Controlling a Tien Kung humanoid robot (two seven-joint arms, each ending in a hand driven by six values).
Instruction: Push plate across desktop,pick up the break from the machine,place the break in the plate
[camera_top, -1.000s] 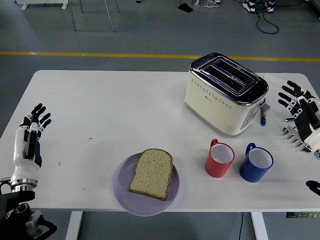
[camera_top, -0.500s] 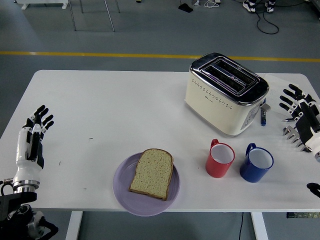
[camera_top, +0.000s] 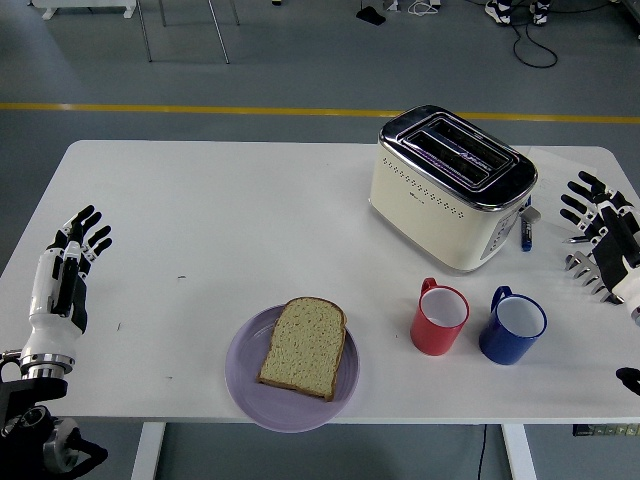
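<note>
A slice of bread (camera_top: 304, 346) lies flat on a purple plate (camera_top: 243, 384) near the table's front edge, left of centre. A cream and chrome toaster (camera_top: 450, 186) stands at the back right; its slots look empty. My left hand (camera_top: 72, 260) is at the table's left edge, fingers spread, holding nothing, far left of the plate. My right hand (camera_top: 598, 228) is at the right edge, right of the toaster, fingers spread and empty.
A red mug (camera_top: 440, 318) and a blue mug (camera_top: 513, 326) stand side by side in front of the toaster, right of the plate. A small blue object (camera_top: 526, 233) lies beside the toaster's right end. The white table (camera_top: 220, 210) is bare at the left and middle.
My left hand has drifted slightly up and right. My right hand has stayed about where it was. Bread, plate, mugs and toaster have not moved.
</note>
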